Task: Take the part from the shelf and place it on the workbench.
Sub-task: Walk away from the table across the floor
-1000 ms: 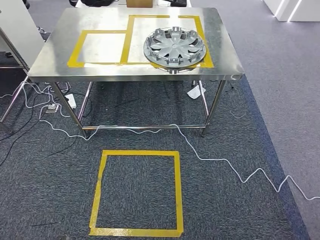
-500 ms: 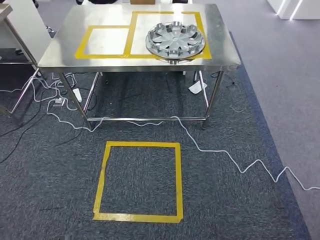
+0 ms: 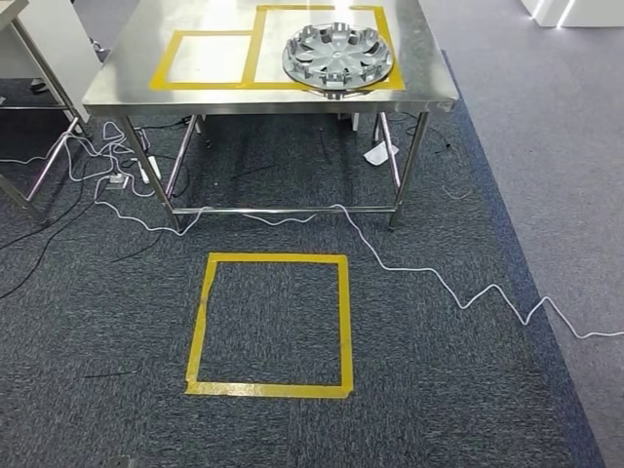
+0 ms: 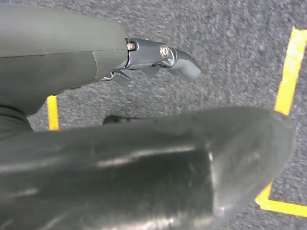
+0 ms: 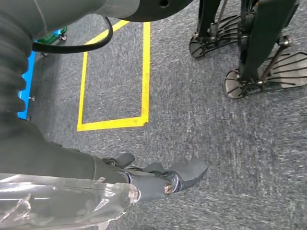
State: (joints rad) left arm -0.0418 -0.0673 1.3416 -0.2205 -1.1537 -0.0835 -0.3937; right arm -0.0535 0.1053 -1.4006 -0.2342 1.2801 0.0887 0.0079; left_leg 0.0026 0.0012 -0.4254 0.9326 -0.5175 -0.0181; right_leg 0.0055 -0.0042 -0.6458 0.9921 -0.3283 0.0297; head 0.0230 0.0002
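Note:
A grey wheel cover (image 3: 337,57) lies flat on the steel workbench (image 3: 139,73), inside the larger of two yellow tape frames, near the bench's right end. In the left wrist view my left hand (image 4: 145,143) hangs over dark carpet, its fingers (image 4: 173,56) stretched out and holding nothing. My right hand (image 5: 152,179) also hangs above the carpet, its fingers (image 5: 188,170) extended and empty. The shelf is out of sight.
A yellow tape square (image 3: 272,390) marks the carpet in front of the bench. A white cable (image 3: 442,283) trails across the floor past the bench legs. Another table (image 3: 44,39) stands at the far left. A blue cart edge (image 5: 27,81) shows beside a floor marking.
The whole head picture has shifted: bench and floor square sit higher and look a little smaller, so the camera has moved. The wheel cover has stayed in its frame.

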